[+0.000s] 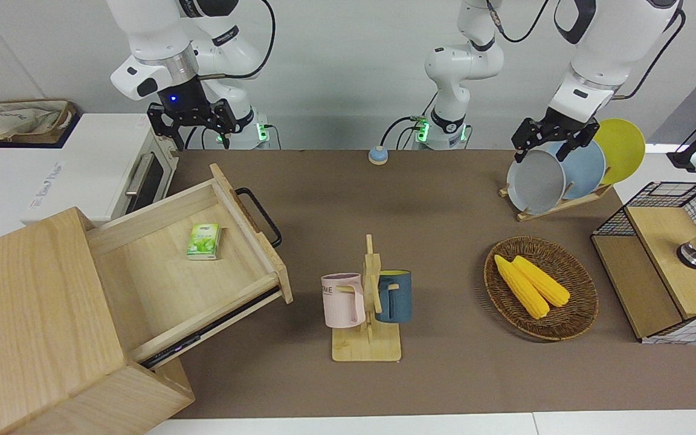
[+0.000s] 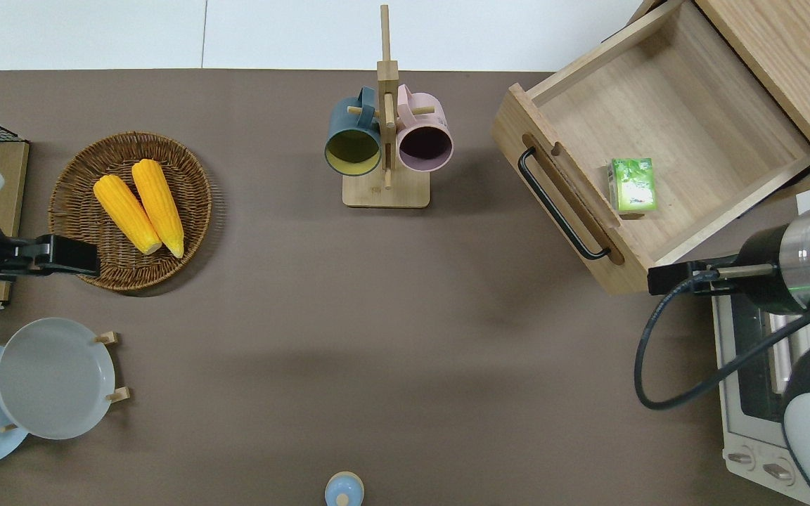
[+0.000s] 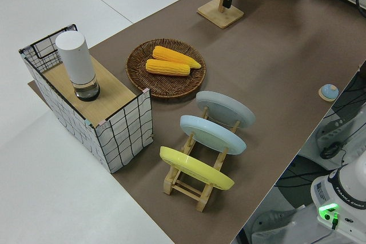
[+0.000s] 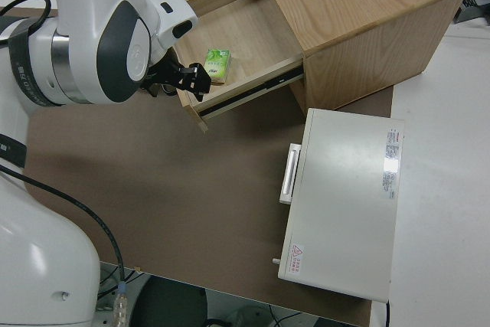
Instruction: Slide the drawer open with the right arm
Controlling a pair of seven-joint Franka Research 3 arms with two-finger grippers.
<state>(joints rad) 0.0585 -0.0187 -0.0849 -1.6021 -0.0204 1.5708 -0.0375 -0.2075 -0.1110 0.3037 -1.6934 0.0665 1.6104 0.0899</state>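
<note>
The pale-wood drawer (image 1: pixel 161 284) stands pulled far out of its box cabinet (image 1: pixel 34 320). Its black bar handle (image 1: pixel 258 214) is free. The drawer (image 2: pixel 693 119) and handle (image 2: pixel 560 207) also show in the overhead view. A small green packet (image 1: pixel 203 241) lies inside the drawer. My right gripper (image 1: pixel 194 139) is open and empty. It hangs in the air with a blue wrist light, over the gap between the drawer's corner and the toaster oven, clear of the handle. It also shows in the right side view (image 4: pixel 184 80). My left arm is parked.
A white toaster oven (image 1: pixel 100 169) stands beside the cabinet, nearer to the robots. A mug stand (image 1: pixel 367 302) with two mugs is mid-table. A wicker basket (image 1: pixel 571 314) holds two corn cobs. A plate rack (image 1: pixel 556 175) and a wire-mesh shelf (image 1: pixel 668 266) stand toward the left arm's end.
</note>
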